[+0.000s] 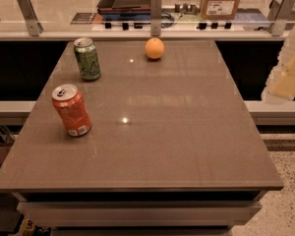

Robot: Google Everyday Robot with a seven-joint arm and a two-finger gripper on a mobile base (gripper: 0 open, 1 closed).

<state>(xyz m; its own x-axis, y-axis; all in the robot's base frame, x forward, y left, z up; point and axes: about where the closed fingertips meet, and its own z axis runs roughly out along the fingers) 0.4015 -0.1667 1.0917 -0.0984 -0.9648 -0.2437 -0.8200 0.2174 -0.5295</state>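
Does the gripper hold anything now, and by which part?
Nothing is held: the gripper hangs right of the brown table, far from the red metal can, green metal can and round orange.

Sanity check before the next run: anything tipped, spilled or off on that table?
Nothing stands out. The green can and red can stand upright on the table, with the orange near the far edge and no spill. The gripper is off the table's right side, touching nothing.
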